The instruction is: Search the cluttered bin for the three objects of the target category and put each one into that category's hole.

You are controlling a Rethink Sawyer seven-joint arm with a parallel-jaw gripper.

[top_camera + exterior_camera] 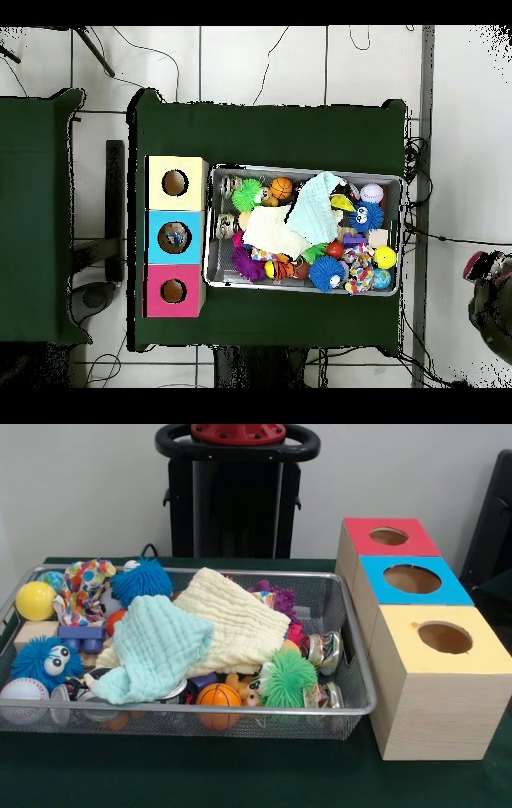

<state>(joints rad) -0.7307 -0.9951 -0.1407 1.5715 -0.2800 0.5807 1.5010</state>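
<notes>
The cluttered bin (353, 664) (212, 228) sits on the green table (240, 776) (300, 130), just beside the yellow-topped box (442, 688) (176, 183); a pale cloth (236, 624) (270, 232) lies across its toys. The gripper is out of sight in both views, so its opening and distance from the bin cannot be told.

One wire basket (352, 708), three holed boxes (436, 688), two cloths (152, 644), two blue fuzzy balls (141, 580)
</notes>
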